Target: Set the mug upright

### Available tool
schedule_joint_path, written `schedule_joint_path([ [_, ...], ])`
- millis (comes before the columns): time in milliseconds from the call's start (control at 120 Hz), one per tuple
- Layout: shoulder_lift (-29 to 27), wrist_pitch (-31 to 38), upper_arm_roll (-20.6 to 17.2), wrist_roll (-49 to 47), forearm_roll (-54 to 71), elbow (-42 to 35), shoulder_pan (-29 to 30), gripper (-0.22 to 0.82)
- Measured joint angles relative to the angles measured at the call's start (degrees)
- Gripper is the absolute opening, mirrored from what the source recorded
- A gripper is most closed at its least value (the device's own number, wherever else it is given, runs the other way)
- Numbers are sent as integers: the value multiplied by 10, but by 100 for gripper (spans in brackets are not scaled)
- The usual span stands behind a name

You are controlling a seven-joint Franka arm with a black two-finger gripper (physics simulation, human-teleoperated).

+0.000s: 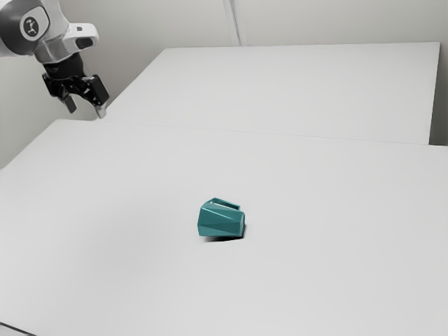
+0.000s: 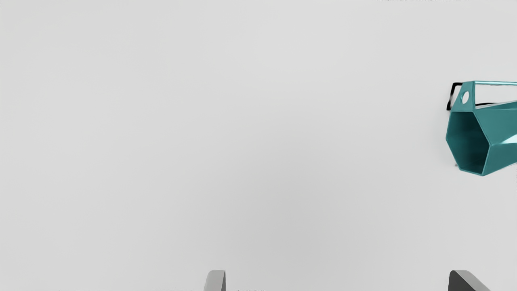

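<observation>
Your gripper (image 1: pixel 86 110), 2 fingers (image 2: pixel 215 281) apart, 1 teal mug (image 1: pixel 221 221) well away (on its side), white table (image 1: pixel 315 280) beneath, pale wall (image 1: pixel 336 21) beyond

A white robot arm (image 1: pixel 59 45) reaches down to its black two-finger gripper (image 1: pixel 86 110), which hangs in the air at a slight tilt, fingertips pointing downward. Above the gripper, the arm has rounded white sections and a dark gray joint cover (image 1: pixel 15 26). In the wrist view, two gray fingers (image 2: pixel 216 281) stand wide apart, an open gap between them.
</observation>
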Motion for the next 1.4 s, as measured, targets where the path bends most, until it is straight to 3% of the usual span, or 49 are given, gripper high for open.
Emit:
schedule_joint_path([
  [392, -3, 3, -24, -77, -21, -49, -8, 60],
  [667, 3, 43, -25, -91, -178, -147, 30, 60],
  [1033, 90, 110, -25, 53, -352, -198, 82, 60],
  [1400, 162, 152, -35, 183, -481, -216, 56, 60],
])
